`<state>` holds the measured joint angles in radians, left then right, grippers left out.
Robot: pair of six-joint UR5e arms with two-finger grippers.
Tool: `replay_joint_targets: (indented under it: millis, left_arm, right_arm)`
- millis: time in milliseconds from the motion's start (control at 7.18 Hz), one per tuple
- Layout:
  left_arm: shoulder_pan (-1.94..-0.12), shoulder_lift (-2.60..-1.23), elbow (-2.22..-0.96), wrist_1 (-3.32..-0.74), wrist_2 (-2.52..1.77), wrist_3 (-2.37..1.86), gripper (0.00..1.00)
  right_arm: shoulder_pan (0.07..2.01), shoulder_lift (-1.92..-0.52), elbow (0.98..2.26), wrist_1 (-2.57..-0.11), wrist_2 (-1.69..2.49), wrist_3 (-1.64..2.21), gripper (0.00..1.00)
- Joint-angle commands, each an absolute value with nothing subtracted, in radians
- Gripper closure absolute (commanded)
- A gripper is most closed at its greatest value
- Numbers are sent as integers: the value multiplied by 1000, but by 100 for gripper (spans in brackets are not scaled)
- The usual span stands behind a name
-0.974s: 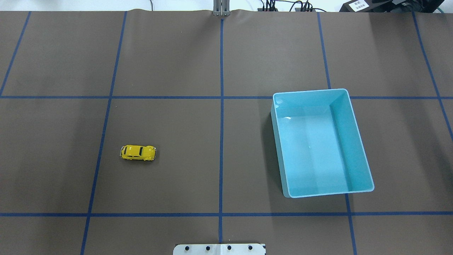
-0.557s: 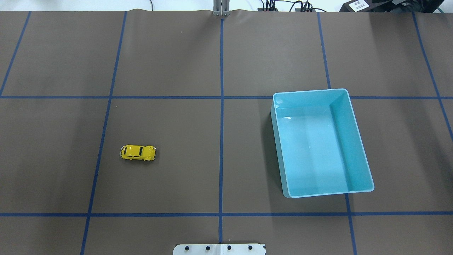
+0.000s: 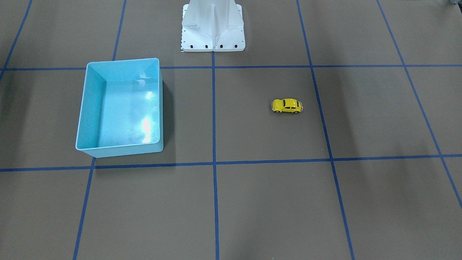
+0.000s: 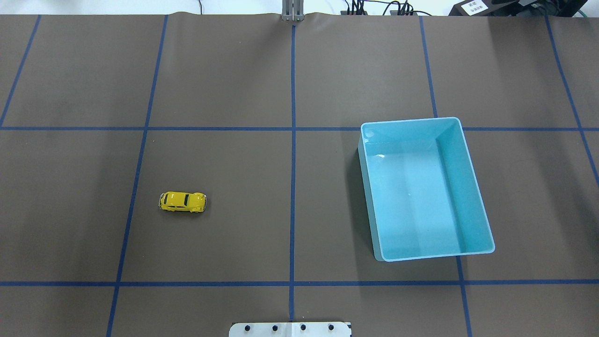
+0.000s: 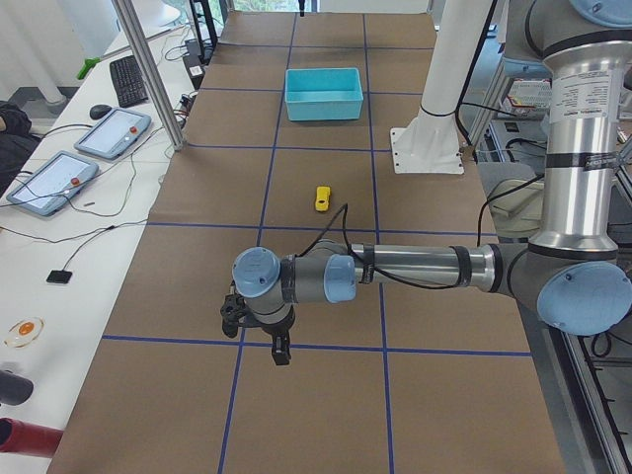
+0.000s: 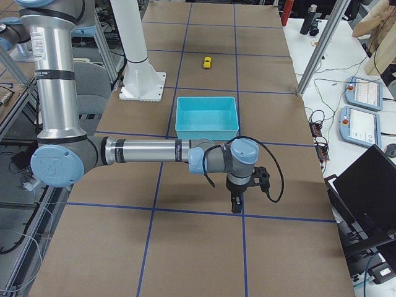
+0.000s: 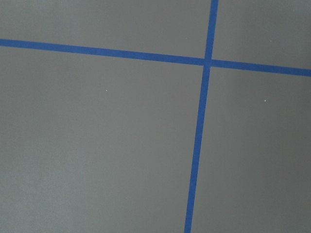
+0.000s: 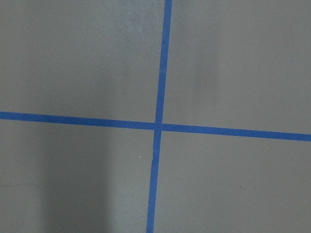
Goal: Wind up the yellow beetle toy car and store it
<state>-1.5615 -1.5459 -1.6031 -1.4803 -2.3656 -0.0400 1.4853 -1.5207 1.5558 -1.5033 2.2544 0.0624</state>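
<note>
The yellow beetle toy car point(image 4: 182, 201) stands on its wheels on the brown mat, on my left half; it also shows in the front view point(image 3: 287, 105) and both side views point(image 5: 323, 197) point(image 6: 207, 62). The light blue bin point(image 4: 461, 196) sits empty on my right half point(image 3: 92, 108) point(image 5: 323, 94) point(image 6: 207, 117). My left gripper point(image 5: 281, 354) points down over the mat at the table's left end, far from the car. My right gripper point(image 6: 236, 207) points down over the right end, past the bin. I cannot tell whether either is open. The wrist views show only mat and blue tape.
The white robot base column point(image 3: 213, 25) stands at the table's robot-side edge, its plate in the overhead view point(image 4: 290, 329). Metal posts point(image 5: 148, 69) point(image 6: 322, 49) rise at the far edge. Tablets point(image 5: 49, 178) and pendants point(image 6: 362, 93) lie on the side benches.
</note>
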Motion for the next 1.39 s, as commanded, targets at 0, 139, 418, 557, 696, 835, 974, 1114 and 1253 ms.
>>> replay_joint_targets:
  millis: [0,139,418,557,696,835,974,1114,1253]
  left_arm:
    - [-1562,-1549,-1609,-1479,-2370,-41,0]
    - [-1562,-1549,-1608,-1480,-2370,-40,0]
    - [-1562,-1562,-1605,-1474,-2368,-48,0]
    - [-1562,-1565,-1606,-1473,-2359,-46,0]
    - [-1562,-1563,-1614,-1468,-2367,-43,0]
    - [-1562,-1563,-1614,-1467,-2367,-44,0]
    - [-1562,-1563,-1609,-1471,-2367,-43,0]
    - [-1562,-1566,-1608,-1473,-2365,-51,0]
    - [-1562,-1569,-1603,-1474,-2367,-51,0]
  right_arm:
    - [1486,-1522,1554,-1503,2255,61,0]
    - [1485,-1522,1554,-1503,2252,61,0]
    - [1486,-1522,1548,-1503,2252,61,0]
    - [1485,-1522,1549,-1502,2249,61,0]
    - [1486,-1522,1549,-1503,2249,61,0]
    - [1485,-1522,1549,-1502,2250,61,0]
    - [1485,-1522,1549,-1502,2249,61,0]
    - [1485,-1522,1548,-1502,2249,61,0]
    - [1485,-1522,1548,-1502,2249,61,0]
